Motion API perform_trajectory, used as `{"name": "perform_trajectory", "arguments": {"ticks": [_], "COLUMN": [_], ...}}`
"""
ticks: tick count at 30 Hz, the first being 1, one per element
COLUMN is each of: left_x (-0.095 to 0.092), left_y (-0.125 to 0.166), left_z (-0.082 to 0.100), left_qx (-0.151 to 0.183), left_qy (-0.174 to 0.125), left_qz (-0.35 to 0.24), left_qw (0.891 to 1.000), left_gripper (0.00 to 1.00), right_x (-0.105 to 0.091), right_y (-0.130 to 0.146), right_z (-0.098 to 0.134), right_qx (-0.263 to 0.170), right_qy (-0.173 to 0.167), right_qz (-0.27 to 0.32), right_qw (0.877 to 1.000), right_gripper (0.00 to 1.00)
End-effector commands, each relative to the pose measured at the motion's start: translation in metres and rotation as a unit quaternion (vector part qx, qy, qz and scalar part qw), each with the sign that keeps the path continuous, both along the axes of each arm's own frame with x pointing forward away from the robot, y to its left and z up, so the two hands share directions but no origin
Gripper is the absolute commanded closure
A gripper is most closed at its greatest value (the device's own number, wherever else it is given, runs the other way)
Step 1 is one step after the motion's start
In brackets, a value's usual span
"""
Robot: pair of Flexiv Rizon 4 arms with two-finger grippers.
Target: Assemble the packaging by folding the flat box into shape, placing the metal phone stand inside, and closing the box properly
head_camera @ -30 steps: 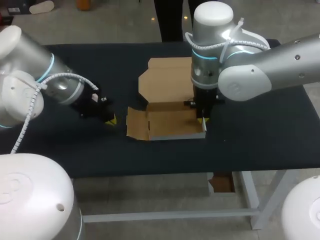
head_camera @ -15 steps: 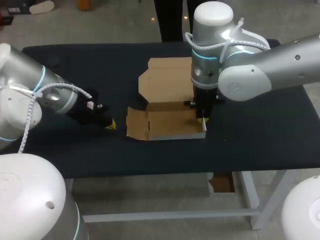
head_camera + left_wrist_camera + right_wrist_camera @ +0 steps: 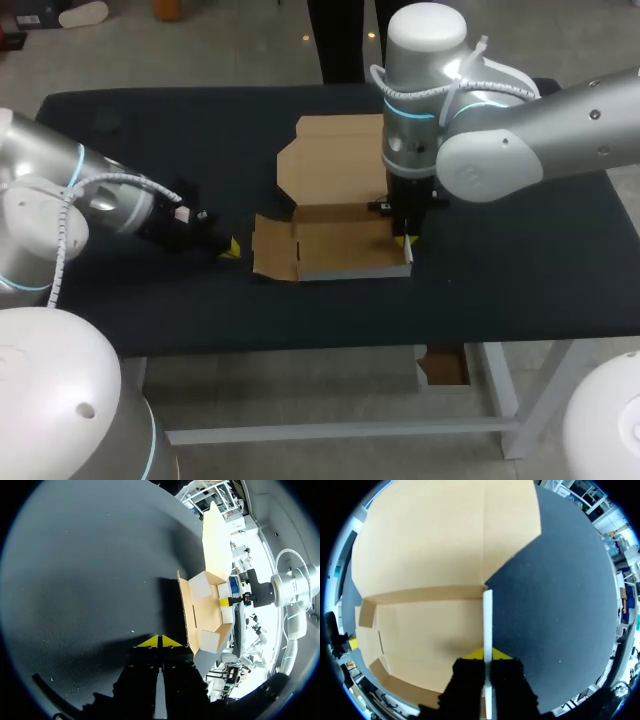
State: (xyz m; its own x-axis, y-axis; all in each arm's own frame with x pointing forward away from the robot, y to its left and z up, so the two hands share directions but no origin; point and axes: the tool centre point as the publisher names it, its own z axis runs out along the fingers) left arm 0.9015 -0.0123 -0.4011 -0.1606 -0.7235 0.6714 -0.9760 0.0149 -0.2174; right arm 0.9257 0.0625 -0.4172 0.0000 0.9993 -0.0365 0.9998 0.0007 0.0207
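Note:
A brown cardboard box (image 3: 345,250) lies partly folded at the table's middle. Its lid (image 3: 335,160) lies flat behind the tray, and its left side flap (image 3: 270,248) is spread outward. My right gripper (image 3: 402,240) points straight down at the tray's right side and is shut on the upright right wall (image 3: 487,615), whose white edge runs between the fingers of that gripper (image 3: 487,654). My left gripper (image 3: 228,247) is low over the cloth, just left of the flap, shut and empty. In the left wrist view the gripper (image 3: 160,641) has its tips together and the box (image 3: 205,605) lies just ahead. No phone stand is in view.
The table (image 3: 500,260) is covered in dark cloth. My right arm's big elbow (image 3: 480,160) hangs over the box's right rear. Bare cloth stretches on the left behind my left gripper and on the right past the box.
My left arm has swung lower and its gripper has edged right, closer to the box's left flap. The right arm and the box have not moved.

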Motion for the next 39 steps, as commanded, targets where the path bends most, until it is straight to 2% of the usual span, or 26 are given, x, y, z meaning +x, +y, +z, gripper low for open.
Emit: {"name": "perform_trajectory", "arguments": {"ticks": [1, 14, 24, 39], "left_x": [0.008, 0.010, 0.010, 0.007], "left_y": [-0.008, -0.028, -0.042, -0.059], "left_z": [-0.007, -0.012, -0.008, 0.011], "left_qx": [-0.008, -0.041, -0.053, -0.074], "left_qy": [0.003, -0.013, -0.017, -0.018], "left_qz": [-0.011, -0.038, -0.055, -0.052], "left_qw": [1.000, 0.998, 0.997, 0.996], "left_gripper": [1.00, 1.00, 1.00, 1.00], "right_x": [0.001, 0.001, 0.001, 0.001], "right_y": [0.001, 0.001, 0.001, 0.001], "right_z": [0.001, 0.001, 0.001, 0.001], "right_qx": [-0.001, -0.001, -0.001, -0.001], "right_qy": [0.001, 0.001, 0.001, 0.001], "right_qz": [0.000, 0.000, 0.000, 0.000], "right_qw": [1.000, 1.000, 1.000, 1.000], "right_gripper": [1.00, 1.00, 1.00, 1.00]}}
